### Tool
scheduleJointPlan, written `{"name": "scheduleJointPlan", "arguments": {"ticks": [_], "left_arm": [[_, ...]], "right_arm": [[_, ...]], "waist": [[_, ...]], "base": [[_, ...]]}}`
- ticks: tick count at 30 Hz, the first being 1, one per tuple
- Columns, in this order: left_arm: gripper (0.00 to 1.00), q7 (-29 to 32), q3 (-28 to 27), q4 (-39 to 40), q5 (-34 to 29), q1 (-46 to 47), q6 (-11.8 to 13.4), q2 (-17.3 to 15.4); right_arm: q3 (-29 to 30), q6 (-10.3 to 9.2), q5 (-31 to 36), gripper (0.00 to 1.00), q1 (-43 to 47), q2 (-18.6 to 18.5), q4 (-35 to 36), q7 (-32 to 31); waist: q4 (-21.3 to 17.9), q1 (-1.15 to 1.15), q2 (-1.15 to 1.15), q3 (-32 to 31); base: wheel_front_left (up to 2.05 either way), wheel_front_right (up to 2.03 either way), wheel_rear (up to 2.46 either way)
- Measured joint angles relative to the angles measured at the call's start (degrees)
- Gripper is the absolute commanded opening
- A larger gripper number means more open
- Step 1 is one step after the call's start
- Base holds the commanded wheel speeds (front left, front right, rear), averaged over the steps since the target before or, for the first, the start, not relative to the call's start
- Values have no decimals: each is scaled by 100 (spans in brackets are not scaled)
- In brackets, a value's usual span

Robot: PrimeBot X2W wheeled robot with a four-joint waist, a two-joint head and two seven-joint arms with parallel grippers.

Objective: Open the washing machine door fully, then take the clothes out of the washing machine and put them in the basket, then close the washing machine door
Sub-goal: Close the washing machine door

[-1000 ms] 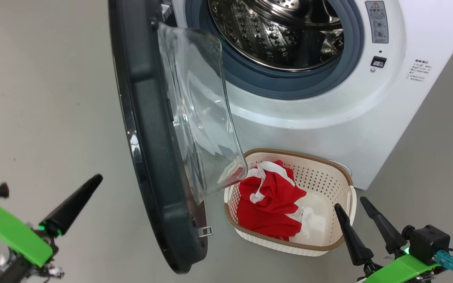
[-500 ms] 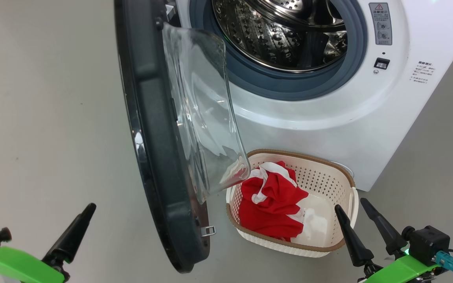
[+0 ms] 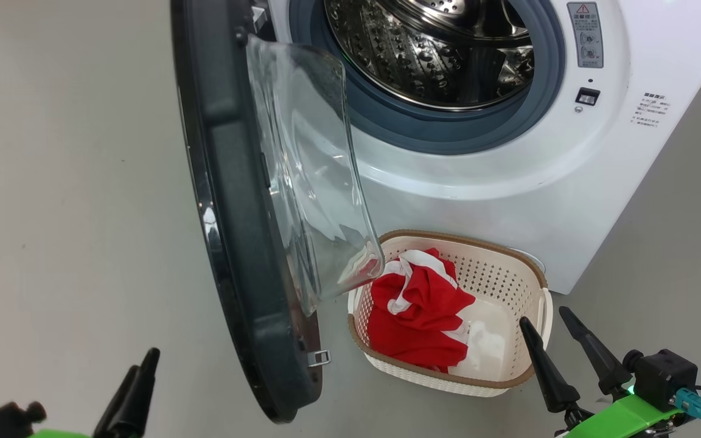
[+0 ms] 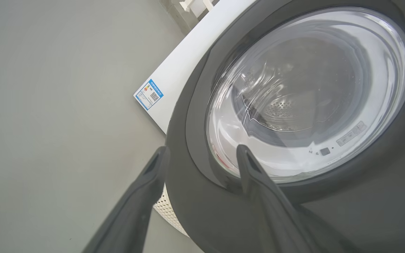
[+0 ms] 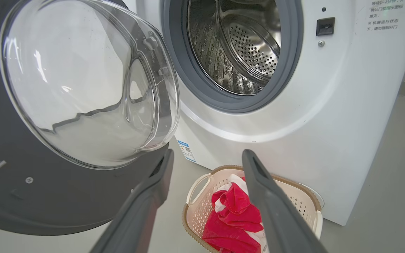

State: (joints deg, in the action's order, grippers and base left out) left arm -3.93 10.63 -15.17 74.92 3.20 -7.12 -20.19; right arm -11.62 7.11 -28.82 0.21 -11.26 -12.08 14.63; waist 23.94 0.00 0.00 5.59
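The washing machine door (image 3: pixel 223 213) stands wide open, its black rim edge-on and its clear glass bowl (image 3: pixel 308 170) bulging toward the washing machine (image 3: pixel 509 182). The steel drum (image 3: pixel 435 48) looks empty. Red clothes with white trim (image 3: pixel 417 310) lie in the basket (image 3: pixel 509 261) on the floor in front of the machine. My left gripper (image 3: pixel 145 360) is open, low and left of the door, on its outer side (image 4: pixel 195 196). My right gripper (image 3: pixel 542 314) is open beside the basket's right end, holding nothing. From the right wrist I see the clothes (image 5: pixel 234 218) and the drum (image 5: pixel 237 45).
Bare grey floor (image 3: pixel 70 182) spreads left of the door and right of the machine. The door's lower edge hangs close over the basket's left end. A blue-edged label (image 4: pixel 148 95) sits on the machine's white side.
My left gripper has dropped from mid-left to the bottom edge of the head view and turned more upright. The head camera shifted slightly. Right gripper, door and basket have stayed put.
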Motion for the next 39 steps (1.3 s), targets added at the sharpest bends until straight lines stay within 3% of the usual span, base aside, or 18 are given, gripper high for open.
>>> {"name": "scheduleJointPlan", "arguments": {"ticks": [7,11,26,33,39], "left_arm": [[100,-845,590,-227,-421,-6,-1,18],[100,-1031,637,-423,-975,2,-3,19],[100,-1037,-1308,144,-5065,-351,-5,1326],[100,-1037,-1730,561,-6040,-570,-7,1642],[100,-1037,-1781,587,-6282,-730,-40,1759]], "right_arm": [[14,0,0,100,0,-4,0,0],[88,0,0,100,0,-15,1,0],[365,0,0,100,91,-19,36,0],[389,0,0,100,92,-12,49,0],[421,0,0,100,99,8,59,0]], "waist": [[-12,0,0,1],[-19,0,0,-7],[-20,0,0,-86],[-44,0,0,-128],[-65,0,0,-140]], "base": [[0,0,0],[0,0,0],[0,0,0],[0,0,0],[0,0,0]]}}
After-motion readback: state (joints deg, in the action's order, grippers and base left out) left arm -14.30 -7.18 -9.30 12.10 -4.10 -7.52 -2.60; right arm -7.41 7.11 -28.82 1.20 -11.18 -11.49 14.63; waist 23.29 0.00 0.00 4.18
